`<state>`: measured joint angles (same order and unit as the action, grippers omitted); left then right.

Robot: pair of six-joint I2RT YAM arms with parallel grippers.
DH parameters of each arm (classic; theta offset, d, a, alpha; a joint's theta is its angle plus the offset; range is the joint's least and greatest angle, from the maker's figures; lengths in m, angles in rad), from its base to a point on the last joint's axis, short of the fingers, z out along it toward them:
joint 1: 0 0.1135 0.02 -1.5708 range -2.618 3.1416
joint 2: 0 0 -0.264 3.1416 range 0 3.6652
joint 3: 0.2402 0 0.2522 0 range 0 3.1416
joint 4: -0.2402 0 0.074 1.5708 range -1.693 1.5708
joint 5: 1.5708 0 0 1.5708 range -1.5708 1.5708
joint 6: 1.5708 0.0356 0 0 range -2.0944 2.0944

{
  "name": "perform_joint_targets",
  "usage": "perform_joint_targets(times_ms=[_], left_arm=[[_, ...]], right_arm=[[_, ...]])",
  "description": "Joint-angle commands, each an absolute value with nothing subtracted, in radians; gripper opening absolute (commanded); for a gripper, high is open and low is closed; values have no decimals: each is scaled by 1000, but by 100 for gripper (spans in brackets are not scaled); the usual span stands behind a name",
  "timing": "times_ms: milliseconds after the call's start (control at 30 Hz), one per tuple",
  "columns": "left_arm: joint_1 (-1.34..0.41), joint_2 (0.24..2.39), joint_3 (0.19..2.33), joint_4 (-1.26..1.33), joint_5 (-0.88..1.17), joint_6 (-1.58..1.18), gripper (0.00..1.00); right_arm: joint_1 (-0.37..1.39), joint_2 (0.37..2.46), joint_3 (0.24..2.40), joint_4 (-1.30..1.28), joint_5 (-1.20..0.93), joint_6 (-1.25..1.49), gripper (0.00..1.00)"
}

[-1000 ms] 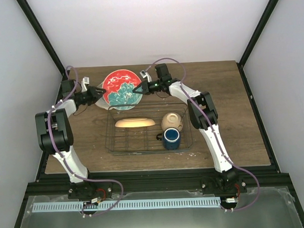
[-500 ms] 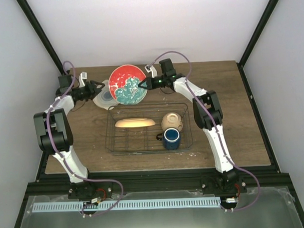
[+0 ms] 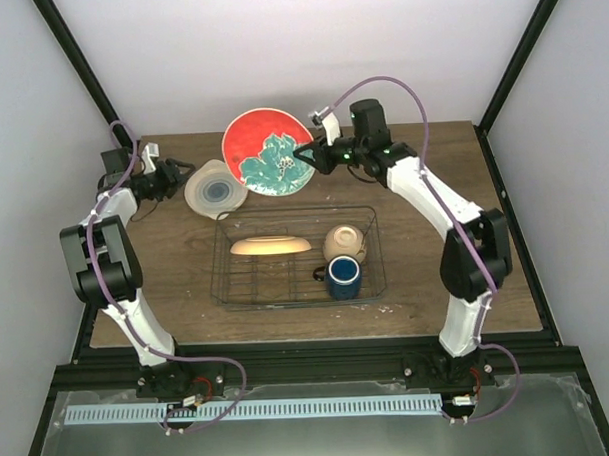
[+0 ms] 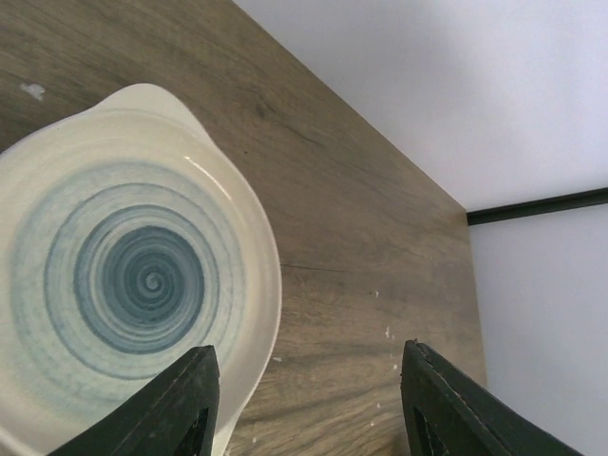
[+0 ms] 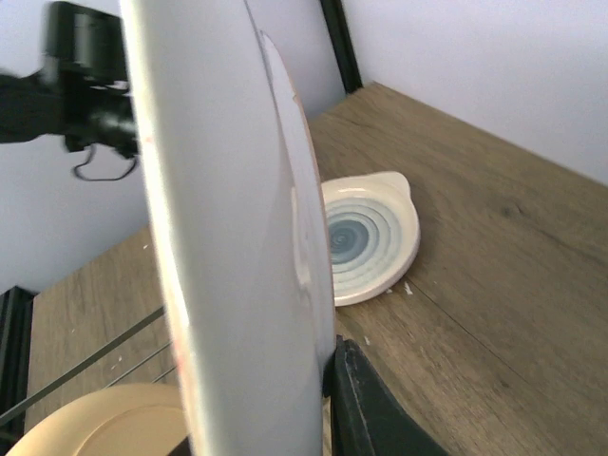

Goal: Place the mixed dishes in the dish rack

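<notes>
1. Since the earlier frame, the right claw [image 3: 312,154] has carried the red plate [image 3: 269,152] up and back; the left claw [image 3: 179,180] has opened and drawn left.
2. The right claw grips the red plate's rim, holding it on edge behind the rack [image 3: 299,304].
3. The left claw, open, stands just beside the white plate [image 3: 215,189], which lies flat on the table [image 3: 464,202].
4. Step in hand: racking the red plate, which likely needs lowering upright into the rack.

**Plate on edge fills the view**

An upright plate [image 5: 228,237] stands edge-on down the middle, its pale back facing right. A black gripper finger [image 5: 372,413] presses against it at 5 o'clock. At 3 o'clock a white plate with blue-green rings [image 5: 366,242] lies flat on the wooden table [image 5: 494,285]. An orange-yellow plate [image 5: 95,423] shows at 7 o'clock, and a dark blurred arm [image 5: 90,95] at 10.
</notes>
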<state>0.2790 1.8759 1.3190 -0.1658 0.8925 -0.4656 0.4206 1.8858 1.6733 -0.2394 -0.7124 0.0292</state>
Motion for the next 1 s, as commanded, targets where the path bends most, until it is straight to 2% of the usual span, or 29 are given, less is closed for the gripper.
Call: perform_joint_targets(times_ms=[0,133,400,967], left_arm=[[279,1901,1343,-206,851,-430,55],[278,1901,1357,-236,815,-412,57],[276,1898,1383,-263,810,-394,58],[270,1858,1339,-276,799,-376,58]], right_arm=[[501,1686,1585,-145,-769,-130,1],[553,1564,1475,-156,-738,-204,1],[587,1429,1412,-247,-731,-273,1],[658,1324,1329,-473,-691,-292,1]])
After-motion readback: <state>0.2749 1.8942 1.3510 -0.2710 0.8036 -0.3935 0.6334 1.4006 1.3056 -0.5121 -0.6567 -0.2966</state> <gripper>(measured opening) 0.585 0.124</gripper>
